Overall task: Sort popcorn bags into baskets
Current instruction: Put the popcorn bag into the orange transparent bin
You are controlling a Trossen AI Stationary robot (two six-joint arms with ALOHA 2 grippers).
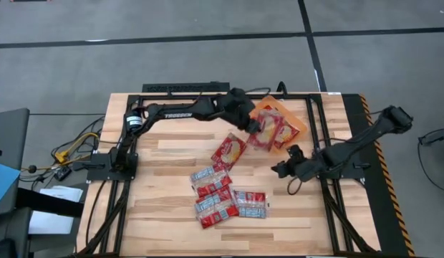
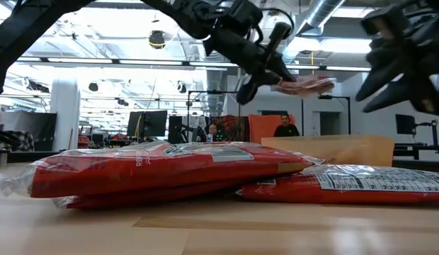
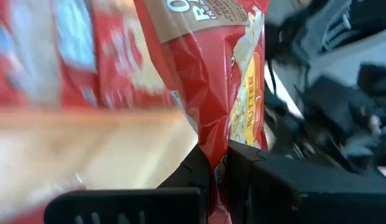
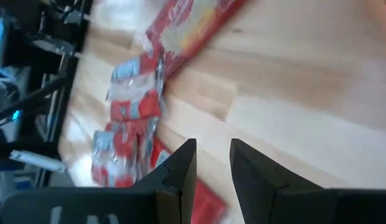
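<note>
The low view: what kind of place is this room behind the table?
Probably a robotics lab or open workshop hall. Behind the table stand monitors on desks, two people sit far back, and bare ducts and lamps run along the high ceiling.

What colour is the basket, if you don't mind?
Translucent orange basket, clearest in the high view.

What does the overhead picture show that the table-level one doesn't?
Only the high view shows the orange basket with bags in it, the whole table, and the loose bags' layout: the upper bag touches the cluster at its lower end.

Only the low view shows the room behind, with two people seated far off.

Both show the left gripper shut on a held bag above the table, and the right gripper holding nothing.
</note>
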